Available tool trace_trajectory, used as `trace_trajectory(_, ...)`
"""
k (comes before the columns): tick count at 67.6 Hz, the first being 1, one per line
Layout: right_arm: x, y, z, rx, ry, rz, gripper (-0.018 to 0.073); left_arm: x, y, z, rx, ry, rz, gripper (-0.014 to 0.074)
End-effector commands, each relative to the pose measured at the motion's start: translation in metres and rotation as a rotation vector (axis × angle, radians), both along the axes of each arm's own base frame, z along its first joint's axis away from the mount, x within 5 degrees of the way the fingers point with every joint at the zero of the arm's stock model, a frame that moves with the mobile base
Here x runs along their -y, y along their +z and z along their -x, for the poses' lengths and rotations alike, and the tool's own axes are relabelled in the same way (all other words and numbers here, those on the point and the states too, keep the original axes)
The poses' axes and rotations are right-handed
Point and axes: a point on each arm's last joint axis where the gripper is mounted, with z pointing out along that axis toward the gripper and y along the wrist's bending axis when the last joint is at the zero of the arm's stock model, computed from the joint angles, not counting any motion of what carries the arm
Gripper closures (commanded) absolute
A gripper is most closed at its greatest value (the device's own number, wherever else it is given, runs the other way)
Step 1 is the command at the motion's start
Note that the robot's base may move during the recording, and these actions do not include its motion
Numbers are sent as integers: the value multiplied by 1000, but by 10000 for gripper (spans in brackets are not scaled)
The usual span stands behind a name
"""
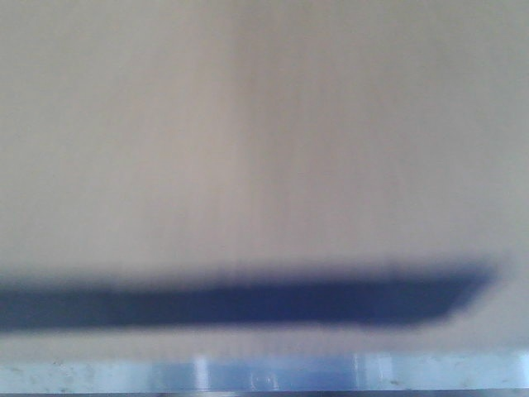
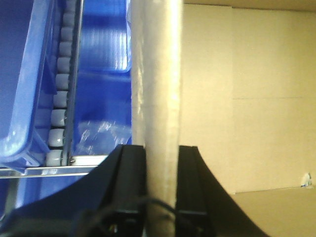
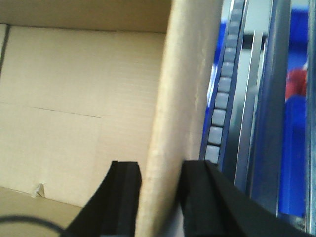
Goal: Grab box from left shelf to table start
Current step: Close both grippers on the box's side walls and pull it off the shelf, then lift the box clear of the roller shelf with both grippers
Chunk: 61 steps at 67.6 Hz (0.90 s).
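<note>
Blurred box [image 1: 248,141] above the shelf [image 1: 99,376]

Front view: I can read the box [image 1: 264,149] only as a blur. Its dark blue band [image 1: 248,302] is smeared and the lettering is illegible. The shelf strip [image 1: 264,376] is cut by the bottom edge.
Wrist views: the left gripper [image 2: 162,150] and right gripper [image 3: 160,165] are cropped below, and the box's walls run off the top.

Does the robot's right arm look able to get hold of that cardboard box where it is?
Yes, it seems to have it already: the right gripper straddles a wall of the box, one black finger inside and one outside, both touching the cardboard. Nothing else sits between them.
</note>
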Motion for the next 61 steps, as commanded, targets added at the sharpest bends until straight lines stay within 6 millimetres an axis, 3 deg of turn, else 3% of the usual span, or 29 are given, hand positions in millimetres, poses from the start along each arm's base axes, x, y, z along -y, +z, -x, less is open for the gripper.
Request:
trace_trajectory(1, 2, 17, 17, 215, -32, -21, 503, -1, 21, 13, 254, -15, 77, 689)
trace_trajectory(17, 1, 20, 64, 400, -18, -58, 503, -3, 24, 45, 409, -60, 151, 689)
trace_trajectory(27, 0, 21, 81, 479, -9, -83, 503, -3, 26, 58, 490, -94, 156, 689)
trace_trajectory(61, 0, 22, 87, 518, -14, -89, 503, -3, 26, 62, 506, -104, 173, 689)
